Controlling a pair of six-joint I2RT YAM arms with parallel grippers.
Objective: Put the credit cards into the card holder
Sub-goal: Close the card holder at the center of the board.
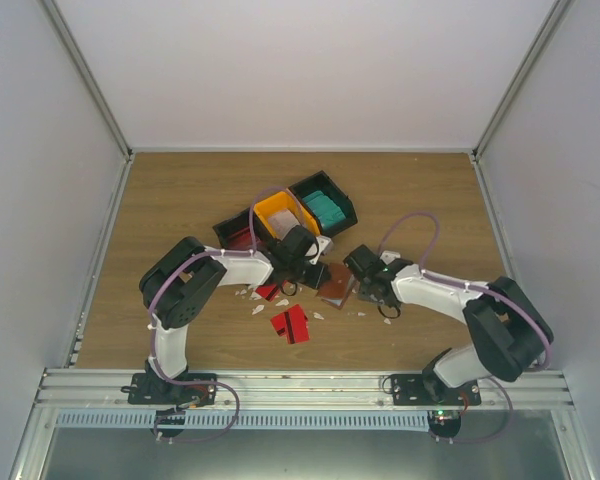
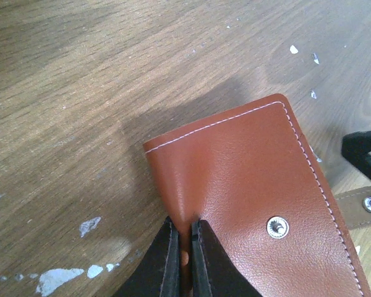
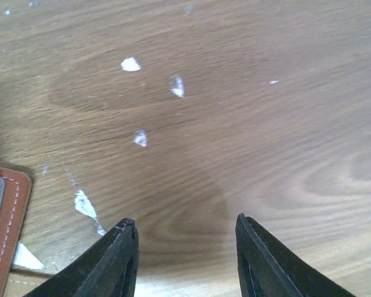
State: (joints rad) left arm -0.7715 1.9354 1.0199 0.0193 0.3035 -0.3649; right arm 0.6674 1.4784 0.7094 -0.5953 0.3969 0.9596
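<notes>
left wrist: left pincer [image 2: 184,224] pinching card holder [image 2: 247,173] edge, long axis slanting lower-right; right pincer [image 3: 184,219] spread

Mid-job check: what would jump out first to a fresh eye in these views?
The left gripper pinches the edge of the reddish-brown card holder at mid-table. The right gripper hangs open over the wooden table beside it. Red credit cards lie loose nearer the arm bases.

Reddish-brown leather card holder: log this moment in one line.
left gripper: shut on card holder | right gripper: open, empty | red plastic cards: loose on wooden table
</notes>
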